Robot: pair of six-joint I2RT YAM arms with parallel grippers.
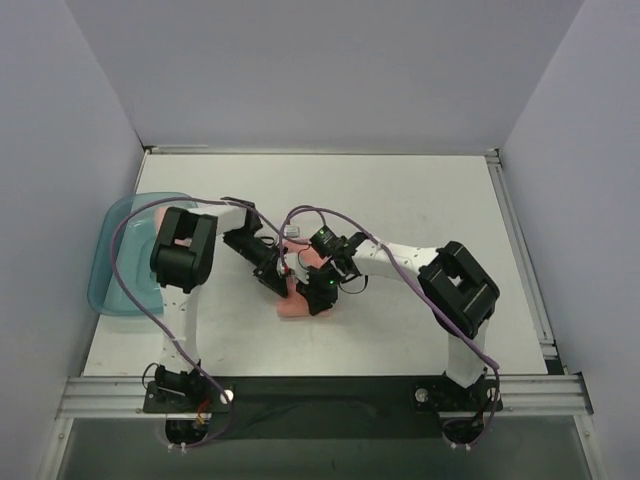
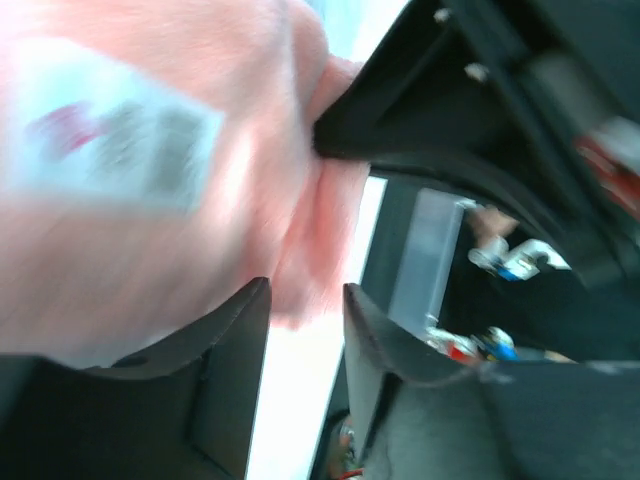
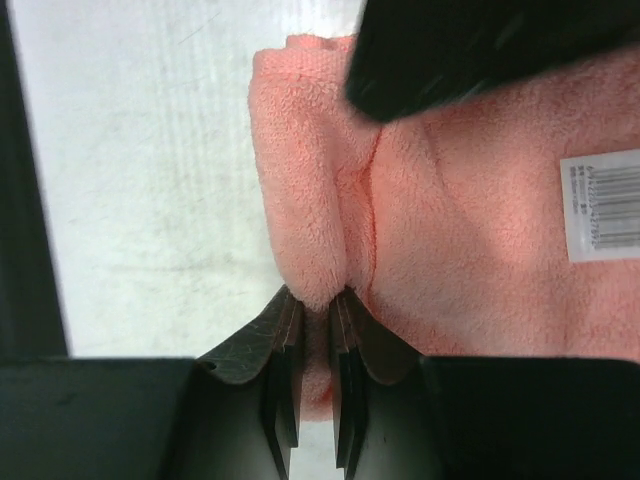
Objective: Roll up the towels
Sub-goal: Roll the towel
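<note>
Right of the teal tray point(image 1: 100, 290), the towel point(image 3: 450, 260) is judged barely begun: one edge is turned into a thick fold, pinched by the right gripper point(image 3: 316, 300) but not by the left gripper point(image 2: 306, 300), while the rest, label point(image 3: 600, 205) showing, is left flat.

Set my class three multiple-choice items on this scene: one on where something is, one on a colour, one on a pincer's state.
1. Where on the table is the teal tray? A right edge; B left edge; C centre.
2. What colour is the towel? A salmon pink; B blue; C white.
3. What is the right pincer doing? A hanging open; B holding the tray; C shut on a towel fold.
Key: B, the top view shows it at the left; A, both wrist views show pink fabric; C, its fingers pinch a fold in the right wrist view.
</note>
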